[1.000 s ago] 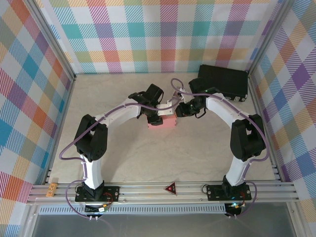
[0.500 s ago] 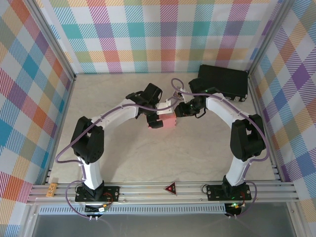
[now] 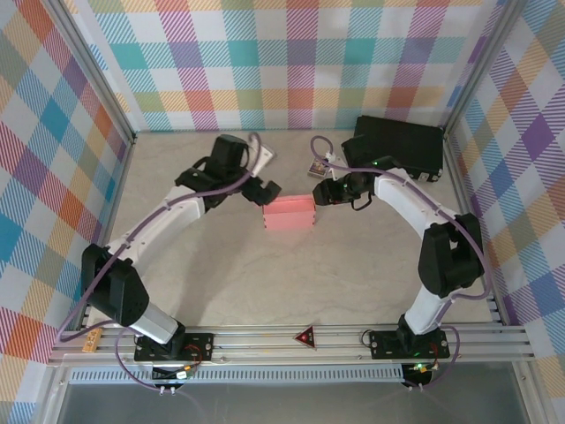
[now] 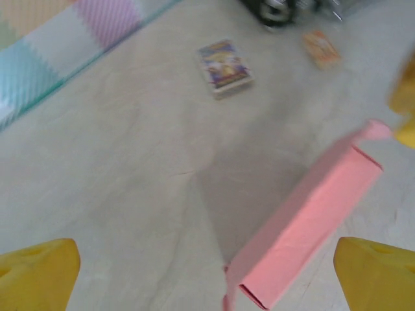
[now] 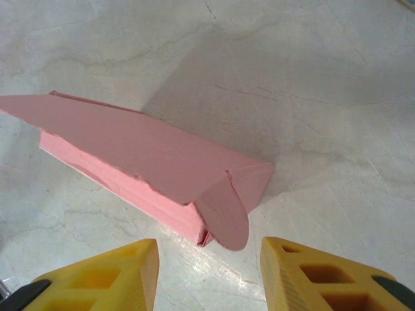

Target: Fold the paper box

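Right wrist: folded-up paper box (image 5: 149, 175)

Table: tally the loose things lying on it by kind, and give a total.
Pink paper box: 1
Black case: 1
Small printed cards: 2, the orange one blurred
Total: 4

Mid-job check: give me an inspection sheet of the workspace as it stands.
Surface: pale marbled table.
Job's things: paper box folded up mid-table, one end tab outside.
Clutter: black case far right; printed card packet beyond the box.
Grippers: left pincer open, clear of the box; right pincer open, facing its tabbed end.
Cables: purple cables along both arms.
Surroundings: plaid walls, aluminium frame.
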